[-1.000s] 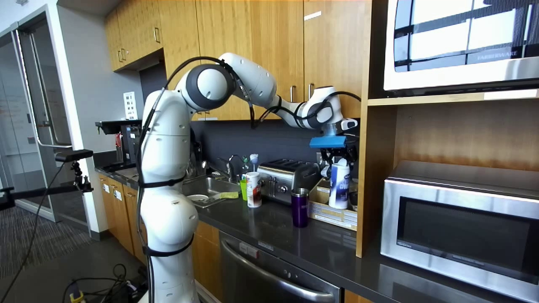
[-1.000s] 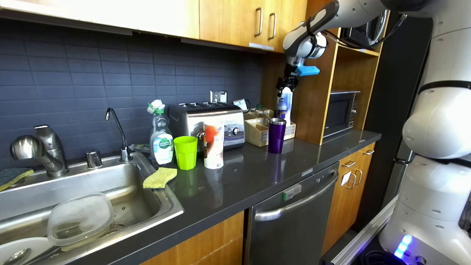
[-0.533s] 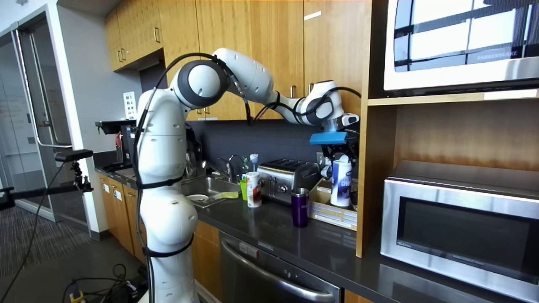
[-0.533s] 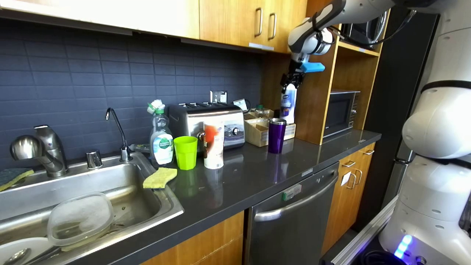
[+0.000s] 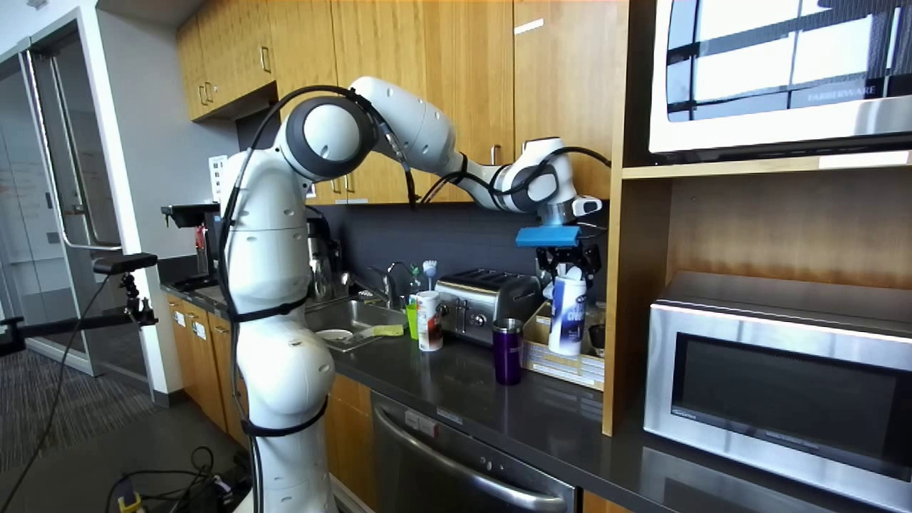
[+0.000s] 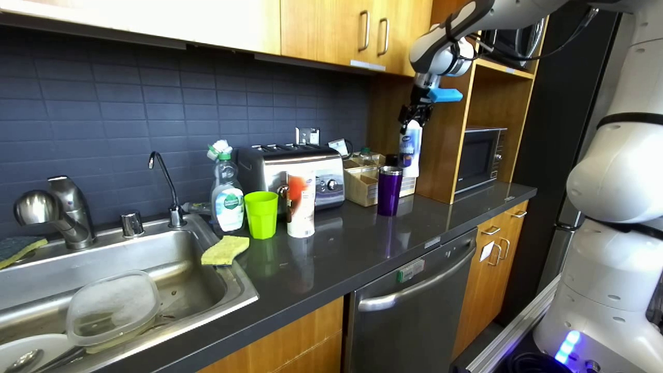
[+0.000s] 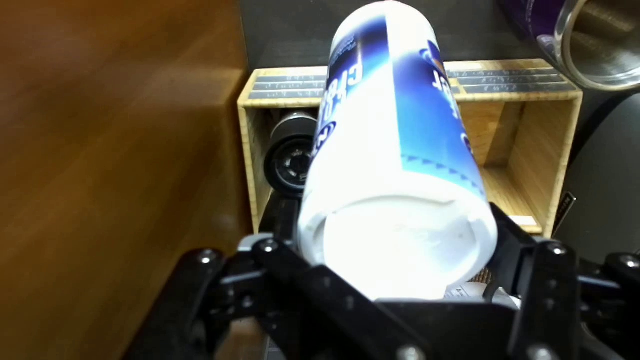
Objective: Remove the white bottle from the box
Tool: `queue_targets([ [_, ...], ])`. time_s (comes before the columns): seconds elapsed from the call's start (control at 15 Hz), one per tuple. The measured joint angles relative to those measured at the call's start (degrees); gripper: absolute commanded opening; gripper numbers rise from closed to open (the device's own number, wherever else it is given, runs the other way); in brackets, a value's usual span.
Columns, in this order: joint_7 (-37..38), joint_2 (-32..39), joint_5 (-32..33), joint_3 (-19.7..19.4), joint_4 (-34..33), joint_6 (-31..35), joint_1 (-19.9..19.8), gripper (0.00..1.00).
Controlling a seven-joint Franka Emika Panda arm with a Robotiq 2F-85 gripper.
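The white bottle (image 5: 568, 320) has a blue and purple label and hangs nearly upright from my gripper (image 5: 568, 269). In the other pictures it shows in an exterior view (image 6: 410, 151) and in the wrist view (image 7: 365, 135). My gripper (image 6: 413, 118) is shut around its upper end; in the wrist view the fingers (image 7: 397, 235) press on both sides. The tan box (image 5: 563, 367) stands on the counter below; it also shows in an exterior view (image 6: 362, 192) and in the wrist view (image 7: 517, 82). The bottle's lower end overlaps the box's front wall in all views, apparently above it.
A purple tumbler (image 5: 508, 353) stands close beside the box's front corner. A wooden side panel (image 7: 125, 125) rises right beside the box. A silver toaster (image 6: 326, 173) is on the box's other side. A black-lidded container (image 7: 292, 162) sits in the box.
The gripper and bottle first rose slightly, then moved toward the counter's front, so the bottle now overlaps the box's front wall. The grip stayed shut. The box and tumbler stayed put.
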State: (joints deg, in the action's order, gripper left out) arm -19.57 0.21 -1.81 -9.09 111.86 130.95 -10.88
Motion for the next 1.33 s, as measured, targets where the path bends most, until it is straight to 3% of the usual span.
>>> queue_targets([
  [1.33, -2.1, -4.6, 0.8, -1.7, 11.2, 3.1, 0.0, 0.62],
])
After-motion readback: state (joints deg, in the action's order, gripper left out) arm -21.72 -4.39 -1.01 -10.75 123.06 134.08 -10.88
